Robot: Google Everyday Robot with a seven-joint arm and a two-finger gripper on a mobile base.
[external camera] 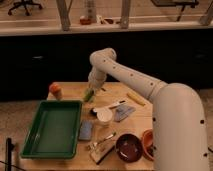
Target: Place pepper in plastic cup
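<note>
The plastic cup (89,95), a small yellow-green tumbler, stands on the wooden table (117,92) near its far left, just right of the green tray. My gripper (93,81) hangs at the end of the white arm, just above the cup and slightly behind it. The pepper is green and held in the gripper.
A green tray (52,129) fills the table's left side. An orange-topped object (55,90) stands behind it. A white cup (104,116), a blue sponge (86,130), a grey cloth (123,112), a yellow stick (135,99), cutlery (102,141) and two bowls (129,147) lie toward the front right.
</note>
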